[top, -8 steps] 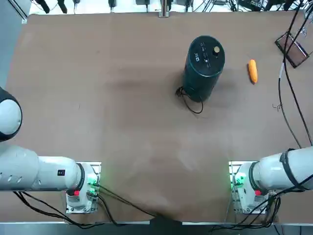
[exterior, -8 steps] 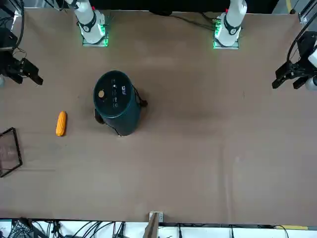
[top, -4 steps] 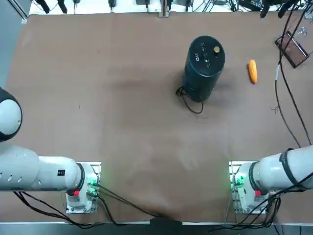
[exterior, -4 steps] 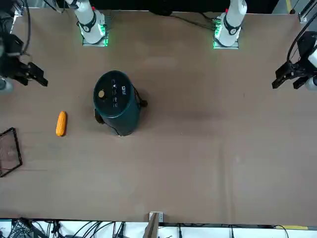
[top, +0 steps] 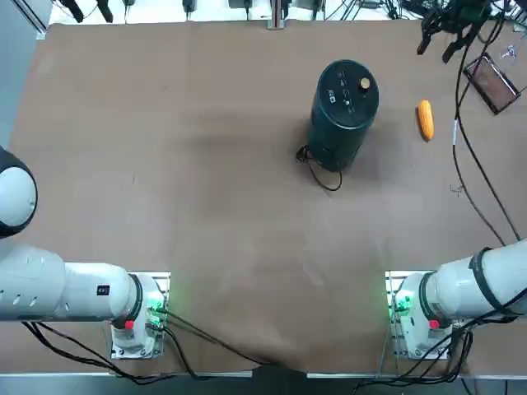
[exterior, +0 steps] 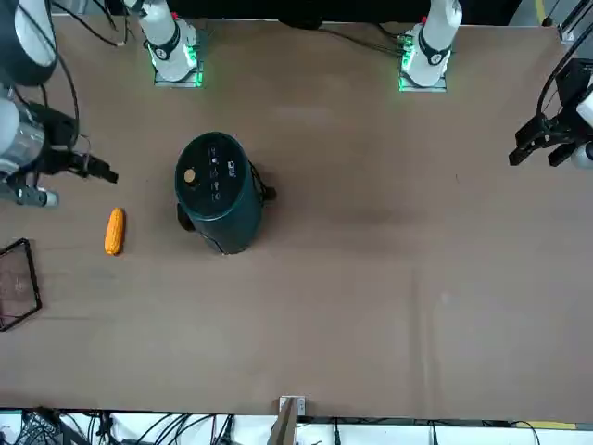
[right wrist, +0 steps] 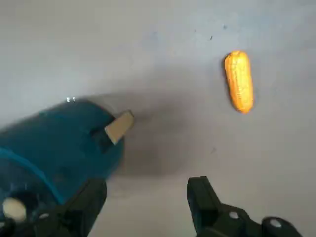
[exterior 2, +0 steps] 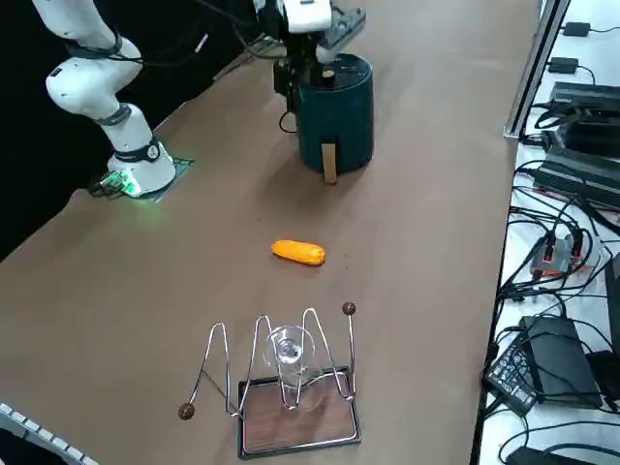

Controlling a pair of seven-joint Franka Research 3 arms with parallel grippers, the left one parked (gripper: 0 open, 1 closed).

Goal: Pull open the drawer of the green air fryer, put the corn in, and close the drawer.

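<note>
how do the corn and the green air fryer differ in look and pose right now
The corn is a small orange-yellow cob lying flat on its side; the green air fryer is a far larger dark green cylinder standing upright. The corn is bare, while the fryer carries a yellow knob on top, a tan handle low on its side and a black cord. Both rest on the brown table, apart from each other and untouched by the open right gripper.

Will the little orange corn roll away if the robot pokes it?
Probably: the small orange-yellow corn cob looks rounded and lies alone on the flat brown table, so a sideways nudge could roll it. It looks light. The right pincer hangs open above.
</note>
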